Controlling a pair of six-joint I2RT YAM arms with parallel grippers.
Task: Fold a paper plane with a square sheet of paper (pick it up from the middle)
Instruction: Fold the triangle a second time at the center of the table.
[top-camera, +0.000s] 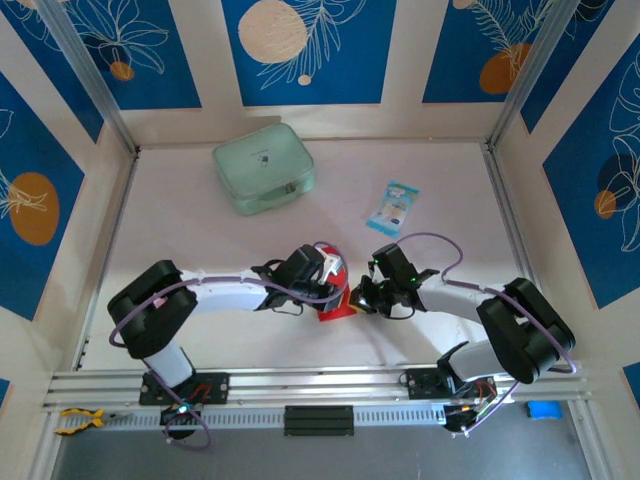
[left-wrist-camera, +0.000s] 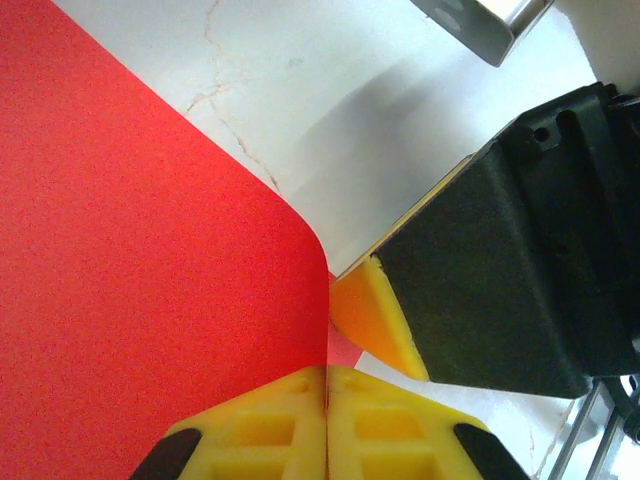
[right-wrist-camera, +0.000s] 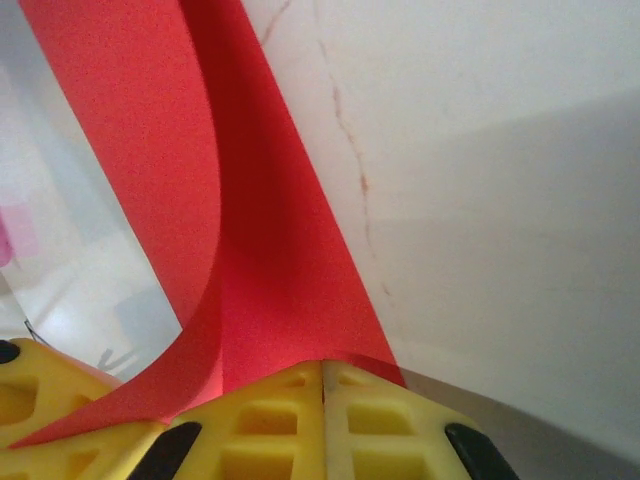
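Near the front middle of the table (top-camera: 200, 190), the square sheet of paper (top-camera: 336, 308) is bowed up between the two arms. The left gripper (left-wrist-camera: 327, 375) and the right gripper (right-wrist-camera: 322, 368) each have their jaws pinched tight on its red edge. I'd hold both pinches firm and bring them together slowly and evenly, otherwise that curl probably creases crooked.
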